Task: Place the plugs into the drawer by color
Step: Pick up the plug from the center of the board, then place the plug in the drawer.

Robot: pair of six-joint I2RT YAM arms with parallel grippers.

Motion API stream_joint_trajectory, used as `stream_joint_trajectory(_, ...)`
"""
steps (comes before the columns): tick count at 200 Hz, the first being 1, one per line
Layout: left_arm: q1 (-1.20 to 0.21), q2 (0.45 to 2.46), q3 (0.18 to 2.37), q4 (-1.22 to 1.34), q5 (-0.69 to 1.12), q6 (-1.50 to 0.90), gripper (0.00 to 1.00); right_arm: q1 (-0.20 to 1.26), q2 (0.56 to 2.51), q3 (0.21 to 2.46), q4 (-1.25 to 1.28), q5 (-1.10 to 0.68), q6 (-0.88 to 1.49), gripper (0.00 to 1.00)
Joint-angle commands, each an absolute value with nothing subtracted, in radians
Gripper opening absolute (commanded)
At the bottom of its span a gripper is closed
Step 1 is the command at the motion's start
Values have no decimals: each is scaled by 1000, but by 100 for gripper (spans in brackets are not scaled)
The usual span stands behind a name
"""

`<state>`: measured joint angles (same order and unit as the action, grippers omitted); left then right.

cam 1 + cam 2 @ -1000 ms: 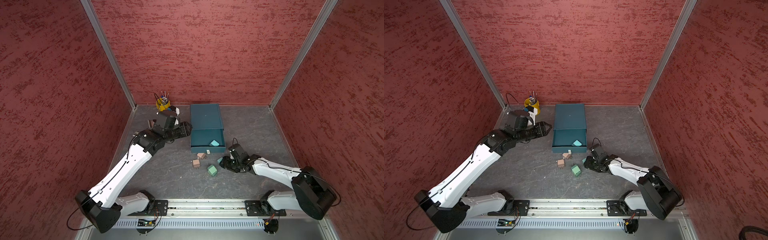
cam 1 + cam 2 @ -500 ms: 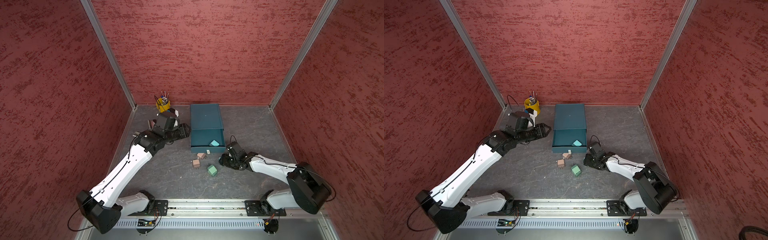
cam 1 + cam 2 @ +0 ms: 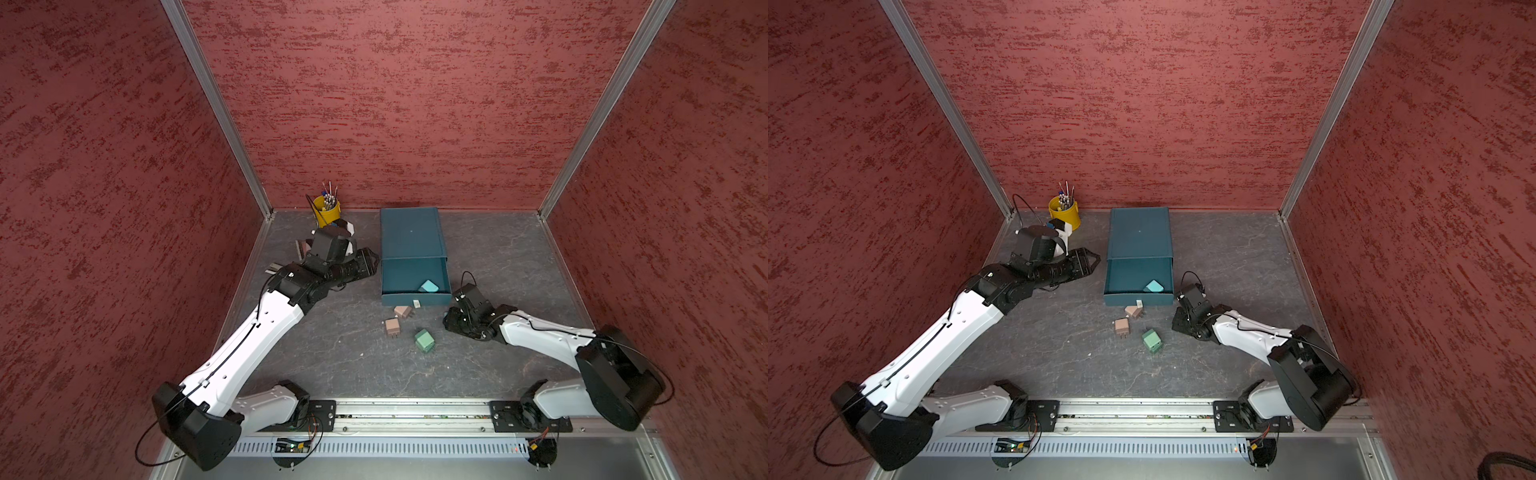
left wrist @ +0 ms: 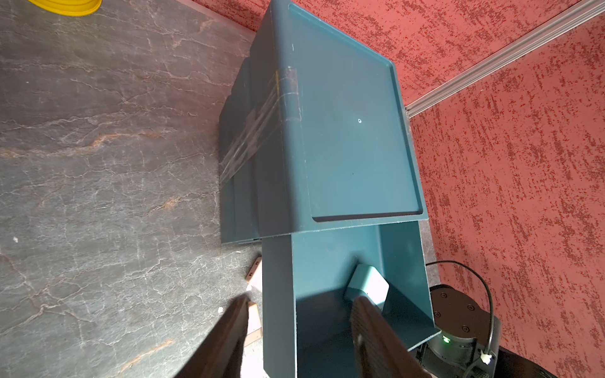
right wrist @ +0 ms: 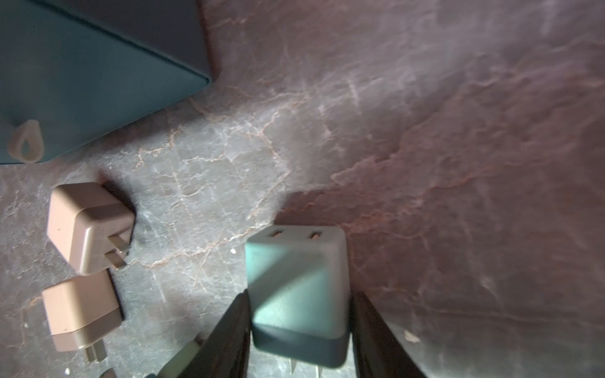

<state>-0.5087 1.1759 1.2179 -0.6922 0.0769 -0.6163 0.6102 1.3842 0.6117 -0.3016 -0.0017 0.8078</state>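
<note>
While open, drawer (image 3: 399, 274) with teal plug (image 3: 428, 286)

- Drawer (image 3: 415, 300): pulled open.
- Teal plug (image 3: 428, 286): inside drawer.
- Second teal plug (image 5: 296, 288): clamped by right gripper (image 5: 299, 294).
- Two tan plugs (image 3: 402, 311) (image 3: 392, 327), green plug (image 3: 424, 340): on floor before drawer.

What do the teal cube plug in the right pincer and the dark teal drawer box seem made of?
The teal cube plug: likely matte plastic, given its soft sheen and rounded edges. The dark teal drawer box: probably moulded plastic, smooth satin finish, raised top rim; painted metal isn't excluded.
</note>
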Motion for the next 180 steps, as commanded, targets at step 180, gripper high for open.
stream_joint_trajectory(180, -457, 1126, 1127, -628, 56, -634, 56, 597, 908, 984, -802, 92, 707, 0)
